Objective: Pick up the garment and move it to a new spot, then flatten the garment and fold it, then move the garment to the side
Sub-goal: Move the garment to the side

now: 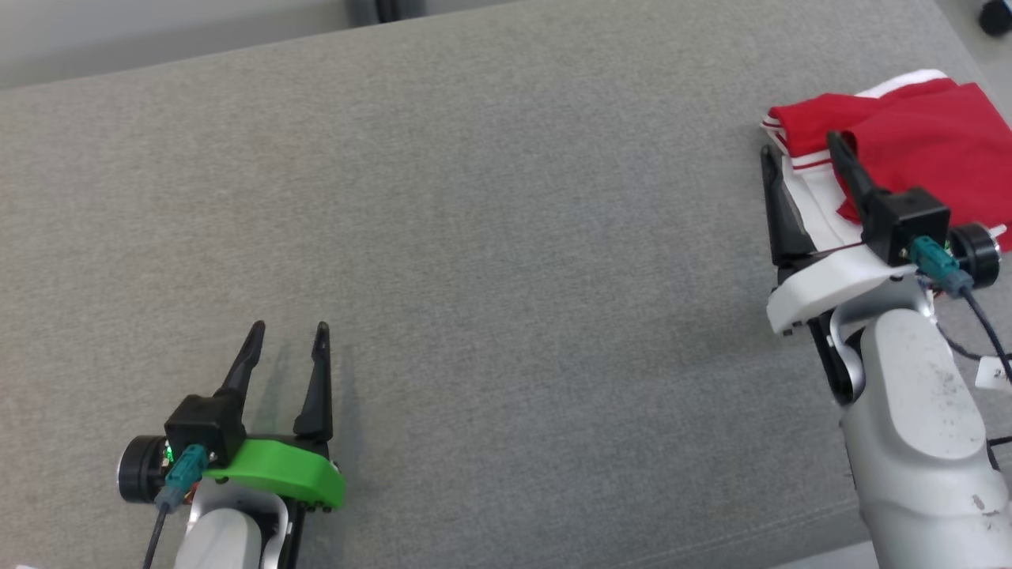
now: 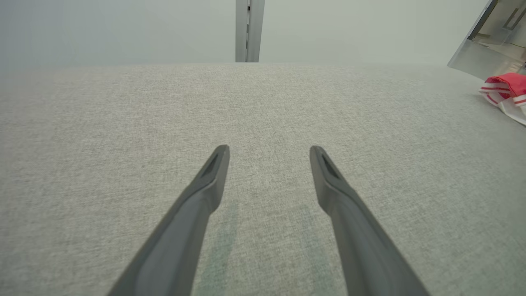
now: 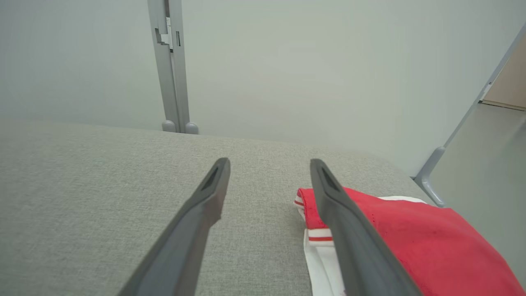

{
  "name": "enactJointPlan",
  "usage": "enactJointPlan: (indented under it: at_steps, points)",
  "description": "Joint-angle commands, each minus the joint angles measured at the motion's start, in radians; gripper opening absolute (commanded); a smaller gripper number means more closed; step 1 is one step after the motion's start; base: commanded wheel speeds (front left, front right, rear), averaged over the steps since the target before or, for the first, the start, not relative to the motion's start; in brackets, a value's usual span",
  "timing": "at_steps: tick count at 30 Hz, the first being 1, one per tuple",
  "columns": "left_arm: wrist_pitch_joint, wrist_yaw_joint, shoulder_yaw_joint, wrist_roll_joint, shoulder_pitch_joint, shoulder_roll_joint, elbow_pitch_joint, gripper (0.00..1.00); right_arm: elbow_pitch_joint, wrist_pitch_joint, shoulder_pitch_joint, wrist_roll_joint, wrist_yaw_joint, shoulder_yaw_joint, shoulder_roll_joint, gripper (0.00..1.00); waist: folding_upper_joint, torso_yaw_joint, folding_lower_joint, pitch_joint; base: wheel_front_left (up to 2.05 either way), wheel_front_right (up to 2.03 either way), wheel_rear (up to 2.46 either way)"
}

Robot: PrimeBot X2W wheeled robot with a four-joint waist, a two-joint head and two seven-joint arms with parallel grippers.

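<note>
The garment [image 1: 917, 134] is a folded red and white bundle lying at the far right of the grey padded surface [image 1: 490, 237]. It also shows as a small red patch, the garment [image 2: 507, 88], at the right edge of the left wrist view. My right gripper [image 1: 802, 150] stands open at the bundle's left edge, one finger above the cloth and one off to its left, with nothing held. In the right wrist view the garment [image 3: 411, 242] lies under the right finger. My left gripper [image 1: 288, 328] rests open at the lower left, far from the cloth.
A grey upright post [image 3: 170, 65] stands beyond the surface's far edge. The surface's right edge runs close behind the garment, with a metal frame [image 3: 460, 135] and floor past it. Wide bare grey fabric lies between the two grippers.
</note>
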Motion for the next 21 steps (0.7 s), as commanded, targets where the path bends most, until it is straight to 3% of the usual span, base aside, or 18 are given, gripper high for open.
enactJointPlan:
  at_steps: [1,10,21]
  points:
    - [0.000,0.002,0.017,0.017,0.019,-0.006,-0.002,1.00,-0.010,-0.004,0.032,0.026,-0.002,0.001,-0.004,1.00,0.0000,0.073,0.0000,-0.064,0.00,0.00,0.00]
    - [0.000,0.002,0.098,0.051,0.086,-0.033,0.013,1.00,-0.008,-0.004,0.189,0.128,-0.002,0.030,-0.004,1.00,0.0000,0.150,0.0000,-0.141,0.00,0.00,0.00]
    - [0.000,0.002,0.121,0.061,0.177,-0.046,0.006,1.00,-0.006,-0.004,0.351,0.143,-0.002,0.038,-0.003,1.00,0.0000,0.183,0.0000,-0.238,0.00,0.00,0.00]
